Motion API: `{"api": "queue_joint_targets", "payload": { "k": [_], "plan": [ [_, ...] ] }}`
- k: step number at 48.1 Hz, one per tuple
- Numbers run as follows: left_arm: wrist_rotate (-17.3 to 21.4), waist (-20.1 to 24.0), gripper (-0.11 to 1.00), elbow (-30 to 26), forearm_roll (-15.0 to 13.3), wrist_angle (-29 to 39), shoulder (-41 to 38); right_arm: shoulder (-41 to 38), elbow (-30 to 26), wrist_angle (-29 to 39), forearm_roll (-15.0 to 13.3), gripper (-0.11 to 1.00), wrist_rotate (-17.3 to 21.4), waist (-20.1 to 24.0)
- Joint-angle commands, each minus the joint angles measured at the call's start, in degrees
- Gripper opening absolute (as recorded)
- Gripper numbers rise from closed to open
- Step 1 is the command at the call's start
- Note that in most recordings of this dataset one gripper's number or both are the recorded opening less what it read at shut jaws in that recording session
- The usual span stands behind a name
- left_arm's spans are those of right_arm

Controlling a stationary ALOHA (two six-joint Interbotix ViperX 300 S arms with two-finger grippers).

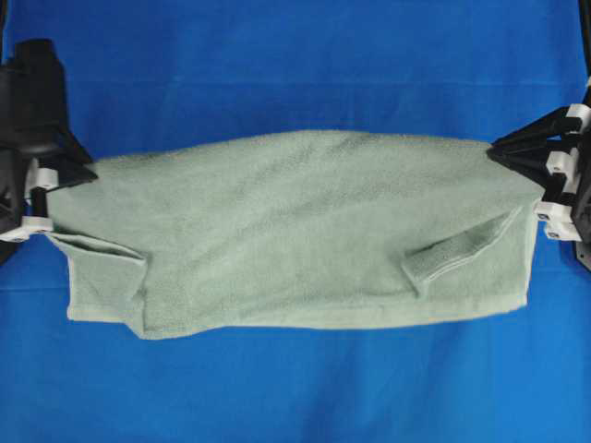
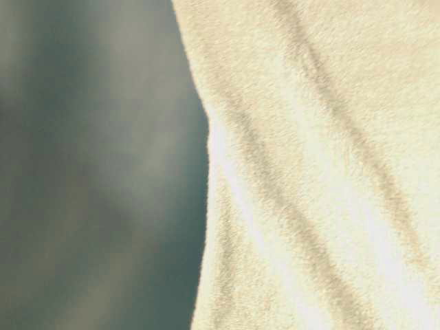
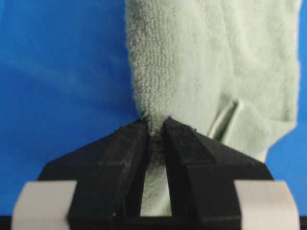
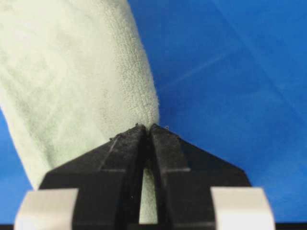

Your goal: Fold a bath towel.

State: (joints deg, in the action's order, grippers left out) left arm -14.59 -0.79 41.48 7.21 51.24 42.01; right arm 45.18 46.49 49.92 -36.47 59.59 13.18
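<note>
stretching bath towel (image 1: 295, 231), left tool (image 3: 154, 125), right tool (image 4: 147, 127)

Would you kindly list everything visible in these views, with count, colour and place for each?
bath towel: one, pale sage green, stretched across the middle of the blue cloth, two hemmed flaps folded onto its near part, each end pinched by a claw.
blue cloth: one, bright blue, covering the whole work surface under the towel.
left claw: one, black with white mounts, at the towel's left end, shut on it.
right claw: one, black with white mounts, at the towel's right end, shut on it.
</note>
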Motion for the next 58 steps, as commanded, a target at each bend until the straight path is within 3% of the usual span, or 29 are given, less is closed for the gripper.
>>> {"api": "queue_joint_targets", "payload": {
  "k": [1,9,19,26,34,42,46,58],
  "plan": [
    [-0.79,-1.05,0.11,-0.88,-0.79,-2.11,0.09,-1.41,-1.32,0.53,-1.41,0.05,0.44,-1.14],
    [-4.13,-7.47,0.11,-1.14,-1.58,-10.46,-0.79,-5.19,-1.58,2.81,-5.19,0.05,1.67,-8.96],
    [-10.72,-15.82,0.11,-1.49,-1.58,-18.19,-4.04,-10.9,-2.99,0.35,-8.96,0.05,-1.58,-24.35],
    [-14.85,-18.28,0.11,-2.64,-1.58,-20.39,-7.21,-15.47,-5.45,-8.17,-10.11,0.05,-7.91,-34.8],
    [-16.35,-21.09,0.11,-4.57,-1.58,-24.87,-10.72,-20.39,-9.4,-20.21,-10.2,0.05,-13.36,-42.19],
    [-16.44,-23.03,0.11,-7.56,-1.58,-26.54,-12.48,-22.06,-13.62,-21.97,-10.2,0.05,-15.91,-42.8],
    [-16.44,-23.29,0.11,-9.58,-1.58,-26.98,-13.01,-20.74,-14.85,-21.18,-10.2,0.05,-16.61,-41.04],
    [-15.73,-23.91,0.1,-15.47,-1.58,-32.08,-18.02,-10.37,-14.06,-10.02,-9.32,0.05,-16.61,-27.95]
  ]
}}
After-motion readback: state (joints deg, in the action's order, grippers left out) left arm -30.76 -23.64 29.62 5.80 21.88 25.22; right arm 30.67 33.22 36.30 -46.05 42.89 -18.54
